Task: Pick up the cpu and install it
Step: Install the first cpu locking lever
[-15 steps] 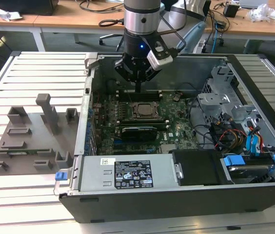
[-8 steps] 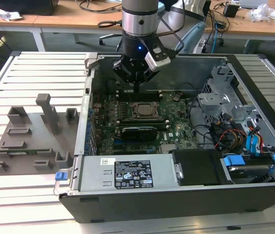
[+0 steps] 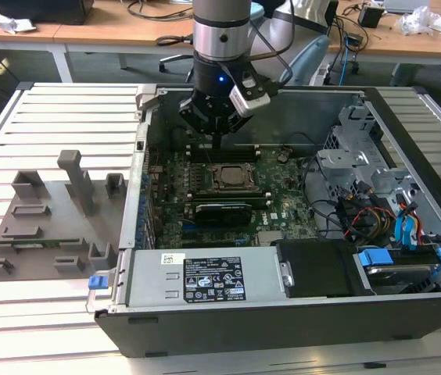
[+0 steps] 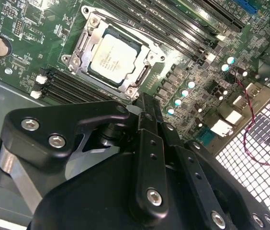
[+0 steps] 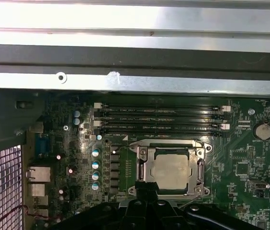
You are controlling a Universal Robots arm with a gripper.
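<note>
The cpu (image 4: 112,56) is seen seated in its socket (image 4: 113,55) on the motherboard (image 3: 228,187) in both wrist views, pale top (image 5: 172,169) up and framed by the metal bracket. In the exterior view the open case (image 3: 283,234) and the grey holder blocks (image 3: 56,211) on the slatted table (image 3: 48,117), towards the exterior view's left, are taken in. The arm (image 3: 220,31) is held upright above the board, with the gripper (image 3: 217,139) pointed down just behind the socket and empty. Its fingers are shut. Free room is left around the socket; the memory slots (image 5: 161,120) are set just beside it.
</note>
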